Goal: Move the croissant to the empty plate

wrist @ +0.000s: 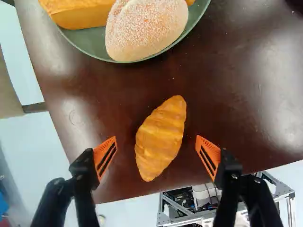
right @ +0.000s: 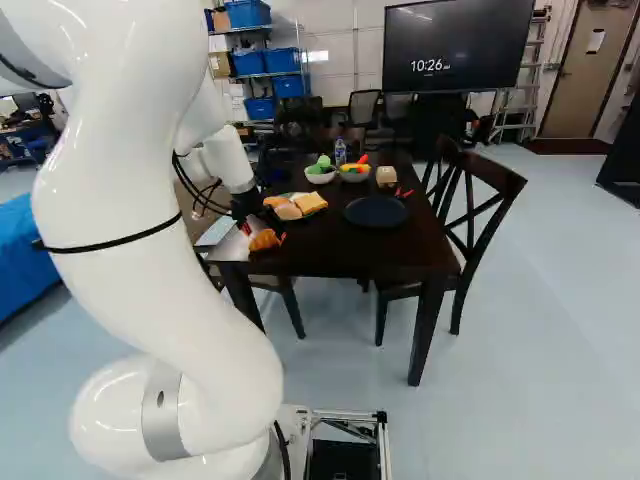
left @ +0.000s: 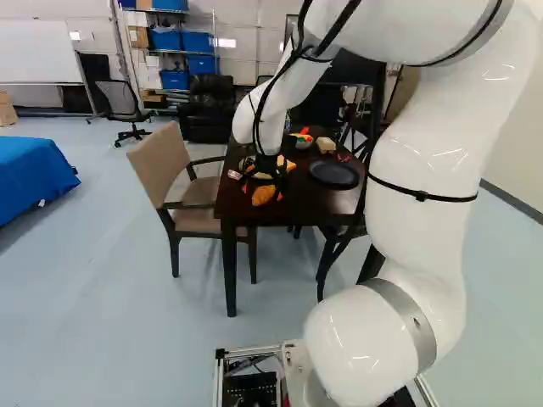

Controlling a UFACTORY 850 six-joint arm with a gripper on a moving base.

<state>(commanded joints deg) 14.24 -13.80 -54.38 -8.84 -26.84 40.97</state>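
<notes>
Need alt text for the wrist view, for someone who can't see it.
A golden croissant lies on a dark wooden table between the open, orange-padded fingers of the black gripper, neither finger touching it. Ahead, a green plate holds a sugar-dusted bun and other bread.

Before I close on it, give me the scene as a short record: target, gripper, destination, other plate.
target: croissant, on the table near its edge
gripper: open, holding nothing; fingers on either side of the croissant, not touching it
destination: dark plate, empty, right of the green plate in the right base view
other plate: green plate, holding a sugar-dusted bun and other bread
</notes>
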